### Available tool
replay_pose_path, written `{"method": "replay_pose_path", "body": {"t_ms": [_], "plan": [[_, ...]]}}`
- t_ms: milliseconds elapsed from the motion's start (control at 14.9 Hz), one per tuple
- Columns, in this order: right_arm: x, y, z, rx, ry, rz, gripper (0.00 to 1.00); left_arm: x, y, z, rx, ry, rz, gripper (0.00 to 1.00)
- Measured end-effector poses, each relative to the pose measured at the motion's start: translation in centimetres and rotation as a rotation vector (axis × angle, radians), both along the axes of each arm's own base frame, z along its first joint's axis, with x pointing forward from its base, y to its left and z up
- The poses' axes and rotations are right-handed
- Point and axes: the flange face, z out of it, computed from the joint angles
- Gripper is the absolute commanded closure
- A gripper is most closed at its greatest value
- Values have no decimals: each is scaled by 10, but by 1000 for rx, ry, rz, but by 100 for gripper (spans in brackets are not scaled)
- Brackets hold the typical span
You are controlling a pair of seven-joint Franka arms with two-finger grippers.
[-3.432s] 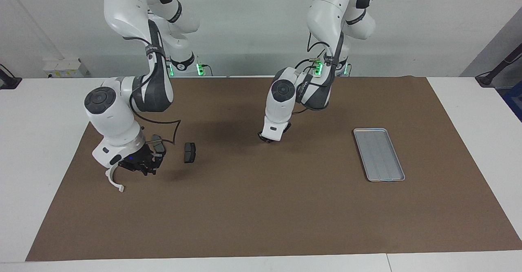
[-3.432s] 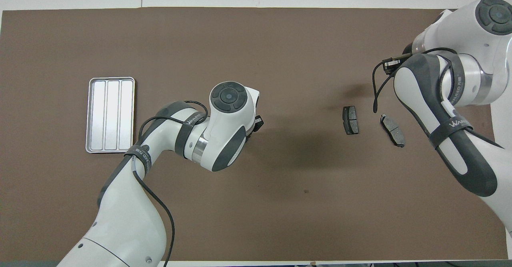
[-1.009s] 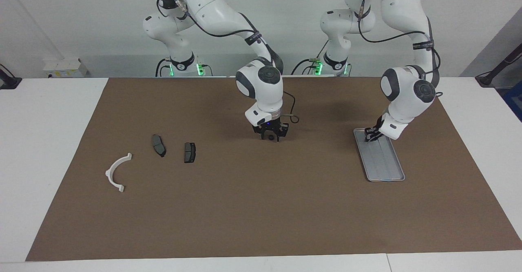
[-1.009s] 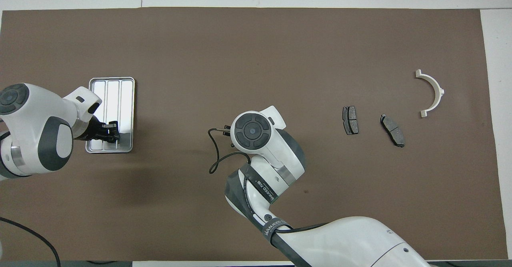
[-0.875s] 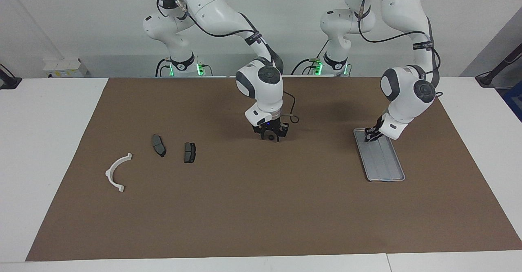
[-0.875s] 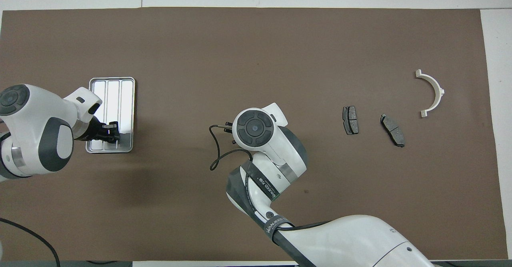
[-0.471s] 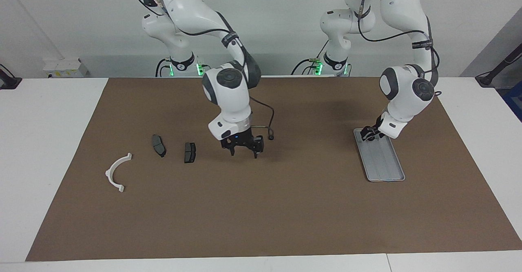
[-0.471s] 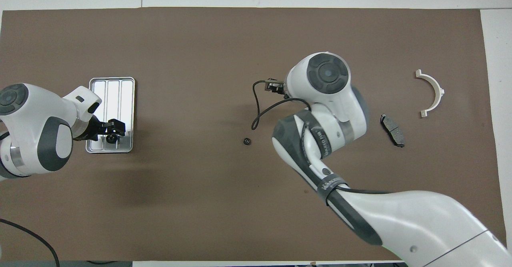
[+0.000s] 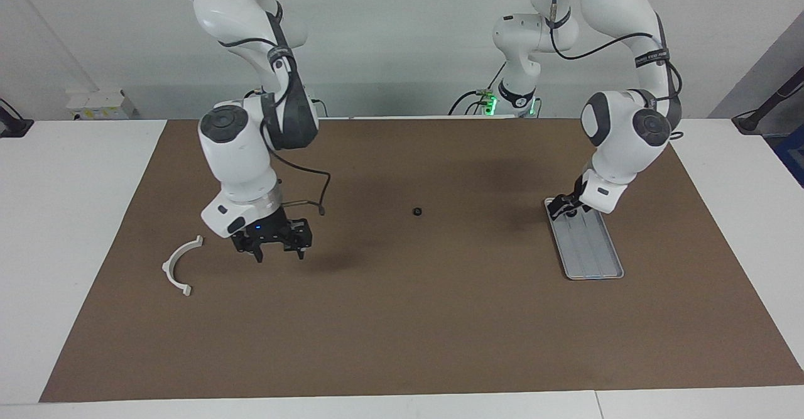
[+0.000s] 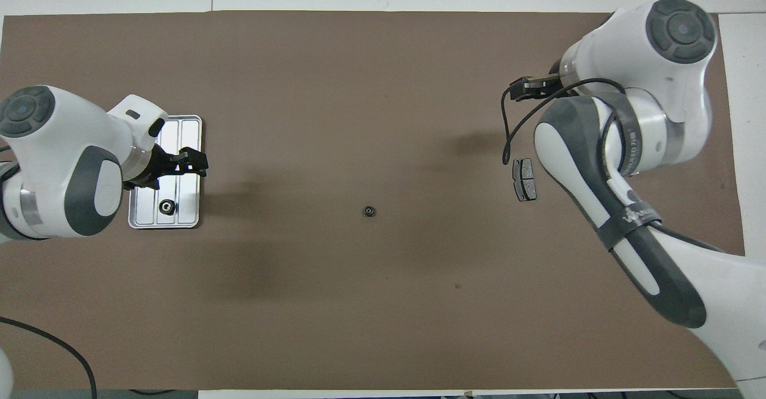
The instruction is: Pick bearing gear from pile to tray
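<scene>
The silver tray (image 9: 593,252) lies toward the left arm's end of the mat and also shows in the overhead view (image 10: 187,139). A small black round bearing (image 10: 166,207) lies in the tray's end nearer the robots. My left gripper (image 9: 561,210) hovers open and empty over that end of the tray (image 10: 200,164). A second small black round piece (image 9: 416,211) lies alone mid-mat (image 10: 369,210). My right gripper (image 9: 278,254) is open and empty, high over the brake pads beside the white half-ring bracket (image 9: 178,267). One brake pad (image 10: 525,179) shows; the other is hidden by the arm.
A brown mat (image 9: 402,318) covers most of the white table. The right arm's elbow and cable (image 10: 508,136) hang over the pile's end of the mat. A white box (image 9: 100,103) stands at the table's edge near the right arm's base.
The right gripper left a small black piece mid-mat and swung to the brake pads. The left gripper opened, left the bearing in the tray, and shifted along it.
</scene>
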Motion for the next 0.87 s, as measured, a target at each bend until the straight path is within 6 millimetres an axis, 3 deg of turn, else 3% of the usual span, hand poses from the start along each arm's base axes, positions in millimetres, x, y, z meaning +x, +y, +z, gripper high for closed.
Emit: {"method": "replay_pose_path", "body": {"t_ms": [269, 538, 673, 875], "plan": [[-10, -65, 58, -21, 65, 37, 3, -13, -99, 9, 1, -37, 123, 0], [-46, -74, 118, -25, 115, 26, 3, -30, -188, 13, -5, -48, 204, 0], [-65, -85, 140, -25, 139, 9, 3, -30, -234, 2, -2, -47, 224, 0], [-96, -93, 161, -25, 161, -27, 3, -34, -287, -21, 7, -38, 197, 0]]}}
